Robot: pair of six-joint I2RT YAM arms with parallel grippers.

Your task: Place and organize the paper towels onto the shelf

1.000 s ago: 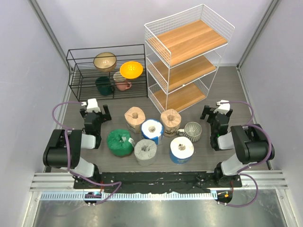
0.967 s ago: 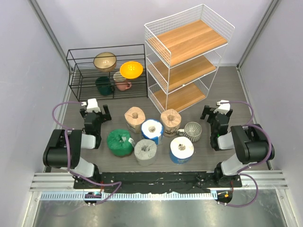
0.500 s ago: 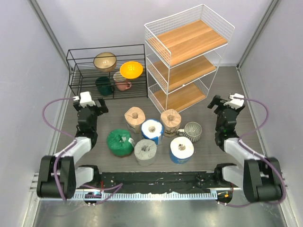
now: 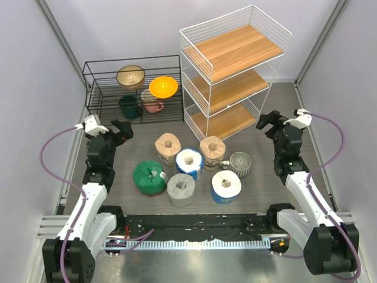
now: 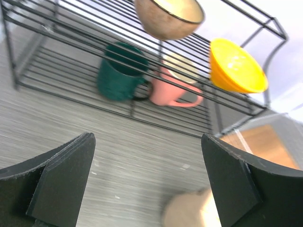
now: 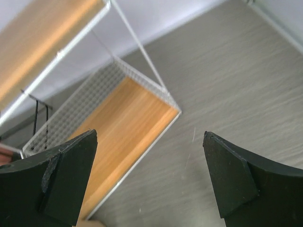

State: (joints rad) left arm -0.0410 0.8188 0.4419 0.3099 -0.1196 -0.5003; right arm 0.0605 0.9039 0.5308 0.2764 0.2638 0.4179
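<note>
Six paper towel rolls stand on end on the table's middle: two tan (image 4: 168,148) (image 4: 212,152), two white in blue wrap (image 4: 189,163) (image 4: 226,187), one grey (image 4: 181,189), one green (image 4: 149,177). The white wire shelf (image 4: 234,73) with three wooden boards stands behind them, its boards bare. My left gripper (image 4: 121,132) is open and empty, raised left of the rolls; a tan roll (image 5: 191,210) shows blurred between its fingers. My right gripper (image 4: 266,122) is open and empty, raised right of the shelf's bottom board (image 6: 118,137).
A low black wire rack (image 4: 132,88) at the back left holds a tan bowl (image 5: 169,16), a yellow bowl (image 5: 236,66), a green mug (image 5: 118,78) and a pink mug (image 5: 173,92). A ribbed grey-white mug (image 4: 240,163) stands beside the right tan roll.
Both arms have unfolded and risen from their low rest poses. The left gripper moved up, the right gripper up and toward the shelf. The rolls have not moved.
</note>
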